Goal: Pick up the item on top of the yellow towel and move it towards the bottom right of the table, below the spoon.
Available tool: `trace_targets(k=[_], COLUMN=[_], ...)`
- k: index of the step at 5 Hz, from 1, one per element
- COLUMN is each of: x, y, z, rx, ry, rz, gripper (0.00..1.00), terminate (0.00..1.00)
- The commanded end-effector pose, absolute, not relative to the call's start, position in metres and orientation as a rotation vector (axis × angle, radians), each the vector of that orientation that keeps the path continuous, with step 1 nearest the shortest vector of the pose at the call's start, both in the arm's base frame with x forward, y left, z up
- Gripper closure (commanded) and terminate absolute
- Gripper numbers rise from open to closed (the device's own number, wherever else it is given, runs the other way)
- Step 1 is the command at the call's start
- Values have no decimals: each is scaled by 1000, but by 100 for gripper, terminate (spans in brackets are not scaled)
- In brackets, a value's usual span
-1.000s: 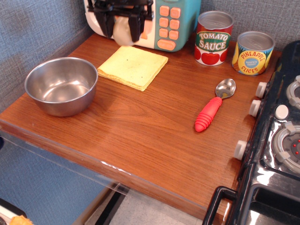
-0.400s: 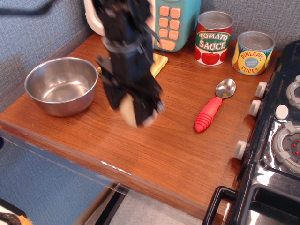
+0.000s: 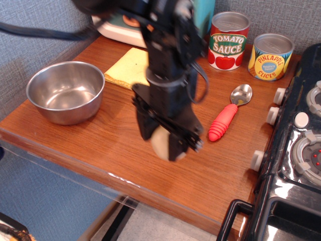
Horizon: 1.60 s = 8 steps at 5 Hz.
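My gripper (image 3: 163, 141) is shut on the cream-beige toy potato (image 3: 160, 143) and holds it above the brown table (image 3: 120, 145), near the front edge, left of and below the spoon. The spoon (image 3: 228, 113) with its red ribbed handle and silver bowl lies to the right of the gripper. The yellow towel (image 3: 128, 68) lies at the back, bare on its visible part and partly hidden by my arm.
A steel bowl (image 3: 65, 90) stands at the left. A tomato sauce can (image 3: 228, 40) and a pineapple slices can (image 3: 271, 56) stand at the back right. A black toy stove (image 3: 296, 150) fills the right side. A toy appliance (image 3: 120, 27) stands at the back.
The gripper has carried the potato from above the towel at the back, across the table toward the front right, and lower. The towel now lies bare.
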<state>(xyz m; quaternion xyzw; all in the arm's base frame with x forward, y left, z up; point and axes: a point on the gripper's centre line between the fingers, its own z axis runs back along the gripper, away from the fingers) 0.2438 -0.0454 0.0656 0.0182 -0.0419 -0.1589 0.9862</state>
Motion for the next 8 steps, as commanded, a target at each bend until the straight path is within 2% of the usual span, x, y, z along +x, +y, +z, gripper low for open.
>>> trace_targets(k=[1,2,3,4,5,6,7,8], x=[258,253,249,249,250,249,256,262], y=[-48,-48,-46,-46,-37,-15,3,14], z=[65,59,57,61,99,150,182,172], rx=[20,20,6,-11,2,48,33,31], ry=[-71,-26,24,47,-62,-259,-291,-239], rz=[-224,-187,-171,-184,-210,-219,-229,-196], gripper=[100,100,0,0,0,0,0,0], terminate=[0,0,0,0,0,0,0,0])
